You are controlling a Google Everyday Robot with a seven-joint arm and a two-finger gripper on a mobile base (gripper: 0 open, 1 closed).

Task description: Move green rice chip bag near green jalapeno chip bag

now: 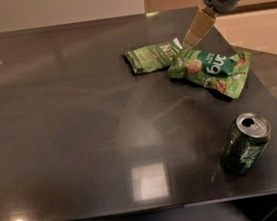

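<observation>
The green rice chip bag (209, 71), puffy and light green with a dark band and white lettering, lies on the dark table (71, 141) at the back right. Its left end touches the white end of the green jalapeno chip bag (152, 58), a smaller, flat, darker green packet just to its left. My gripper (189, 41) comes down from the upper right. Its beige tip is right at the upper left corner of the rice chip bag, beside the white end of the jalapeno bag. I cannot see whether it touches either bag.
A green soda can (244, 144) stands upright near the table's front right corner. The table's right edge runs close behind the rice chip bag, with floor beyond it.
</observation>
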